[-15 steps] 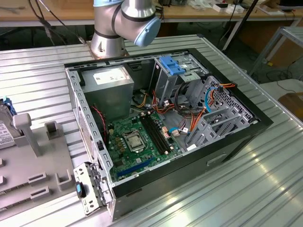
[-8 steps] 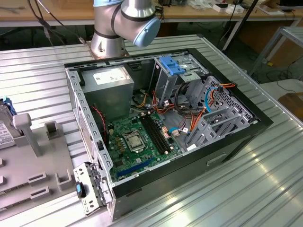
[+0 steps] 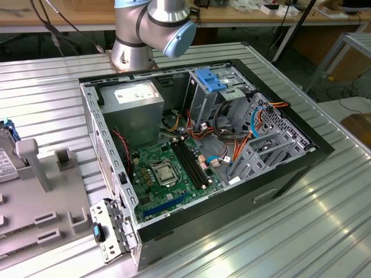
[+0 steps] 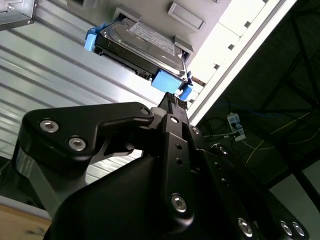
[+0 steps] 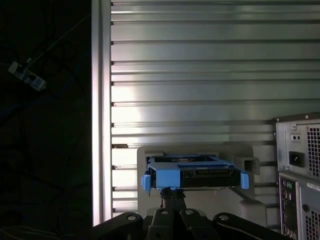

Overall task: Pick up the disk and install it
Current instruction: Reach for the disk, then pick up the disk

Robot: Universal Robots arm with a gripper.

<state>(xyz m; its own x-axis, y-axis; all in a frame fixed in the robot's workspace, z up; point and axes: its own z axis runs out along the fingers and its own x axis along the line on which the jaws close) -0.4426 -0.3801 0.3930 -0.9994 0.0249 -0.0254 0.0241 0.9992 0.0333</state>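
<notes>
The arm's base and lower joint (image 3: 148,29) stand on the ribbed metal table (image 3: 324,231) at the far side of the open computer case (image 3: 272,174), and the arm leaves the exterior view at its upper edge. In both wrist views the gripper (image 5: 173,194) (image 4: 175,102) is aimed at the blue-railed end of the disk (image 5: 192,176) (image 4: 142,42), its jaws drawn close together with nothing between them and their tips near that end; contact cannot be determined. The disk (image 3: 4,156) sits in a grey holder (image 5: 190,149) on the table beside the case, at the exterior view's left.
</notes>
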